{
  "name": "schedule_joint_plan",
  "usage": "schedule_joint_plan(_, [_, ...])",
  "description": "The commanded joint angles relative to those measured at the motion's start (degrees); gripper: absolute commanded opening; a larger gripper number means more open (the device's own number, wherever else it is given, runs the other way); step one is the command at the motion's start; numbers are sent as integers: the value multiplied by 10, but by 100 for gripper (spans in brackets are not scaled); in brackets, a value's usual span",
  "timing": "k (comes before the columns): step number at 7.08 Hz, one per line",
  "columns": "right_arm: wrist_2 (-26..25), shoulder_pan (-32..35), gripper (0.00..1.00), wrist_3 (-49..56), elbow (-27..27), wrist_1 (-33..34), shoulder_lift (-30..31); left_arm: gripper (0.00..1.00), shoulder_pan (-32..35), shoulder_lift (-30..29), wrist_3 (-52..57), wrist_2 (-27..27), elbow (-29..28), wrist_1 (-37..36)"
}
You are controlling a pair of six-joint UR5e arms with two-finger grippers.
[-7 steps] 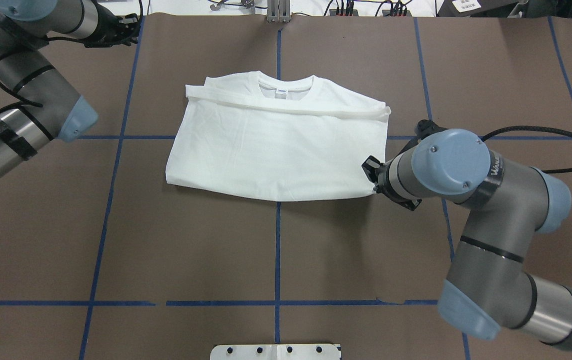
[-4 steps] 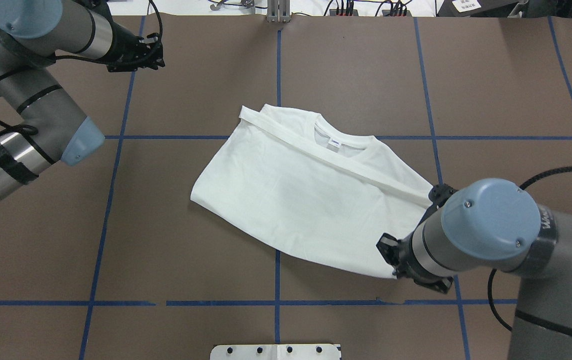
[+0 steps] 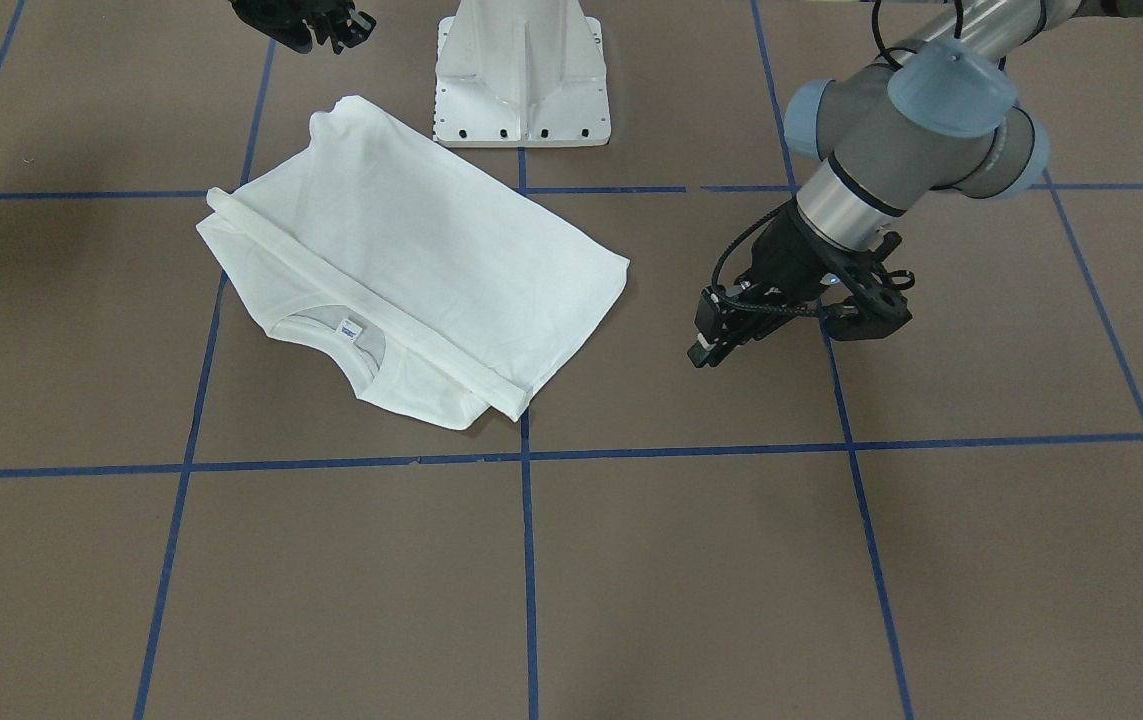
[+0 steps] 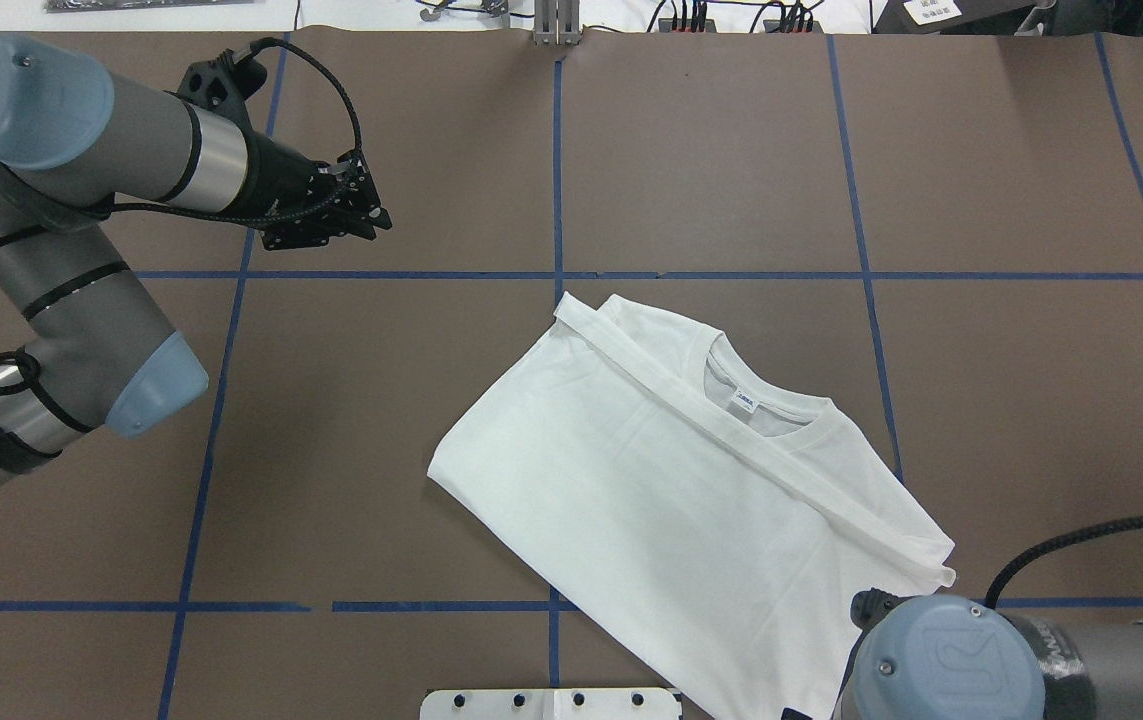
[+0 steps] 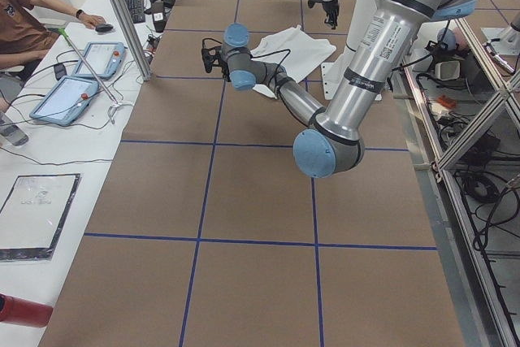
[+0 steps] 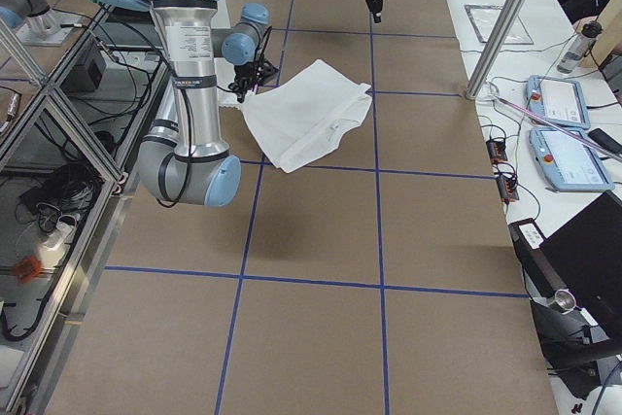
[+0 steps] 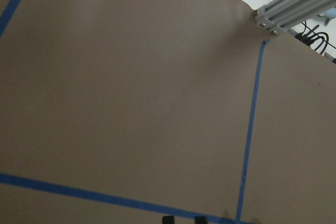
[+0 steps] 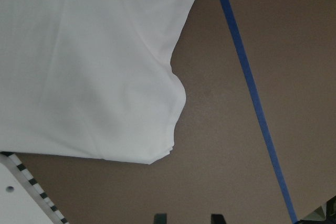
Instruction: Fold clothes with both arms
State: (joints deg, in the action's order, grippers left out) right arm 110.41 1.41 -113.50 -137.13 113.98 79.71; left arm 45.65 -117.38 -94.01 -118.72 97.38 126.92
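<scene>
The white T-shirt (image 4: 671, 500) lies folded and slanted on the brown table, collar and neck label (image 4: 743, 402) up, a folded sleeve band across it. It also shows in the front view (image 3: 411, 250) and in the right wrist view (image 8: 89, 61). My right gripper (image 8: 189, 217) is open just off the shirt's near corner, which lies free on the table; from overhead it is hidden under its wrist (image 4: 946, 660). My left gripper (image 4: 379, 215) hovers over bare table well left of the shirt, its fingertips slightly apart and empty in the left wrist view (image 7: 184, 219).
The white pedestal base (image 3: 521, 70) stands close to the shirt's near edge. Blue tape lines (image 4: 556, 150) divide the brown table cover. Tablets (image 5: 77, 79) and an aluminium post (image 5: 122, 14) stand beyond the table's far edge, with an operator there.
My right arm dragged the shirt toward the base and turned it clockwise, then let go of its corner. My left gripper moved right, toward the table's middle.
</scene>
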Motion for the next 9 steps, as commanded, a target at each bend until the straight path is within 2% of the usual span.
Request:
schedule_joint_plan(1, [-4, 30, 100, -12, -12, 6, -3, 33, -49, 15, -69, 3, 34, -3])
schedule_joint_plan(2, [-6, 101, 100, -9, -5, 3, -35, 37, -82, 44, -111, 5, 66, -4])
schedule_joint_plan(3, [-27, 207, 100, -4, 62, 2, -126, 43, -135, 72, -143, 22, 80, -4])
schedule_joint_plan(4, [-59, 262, 100, 19, 119, -9, -166, 45, -177, 76, -154, 72, 76, -18])
schedule_joint_plan(5, [-75, 299, 100, 89, 140, -53, -168, 47, -194, 70, -155, 81, 75, -55])
schedule_joint_plan(6, [-73, 331, 100, 102, 160, -111, -165, 47, -212, 70, -155, 82, 67, -59])
schedule_joint_plan(7, [-74, 331, 100, 102, 187, -139, -166, 47, -223, 67, -161, 82, 64, -60])
schedule_joint_plan(9, [-75, 331, 100, 103, 194, -146, -162, 47, -230, 66, -162, 82, 54, -59])
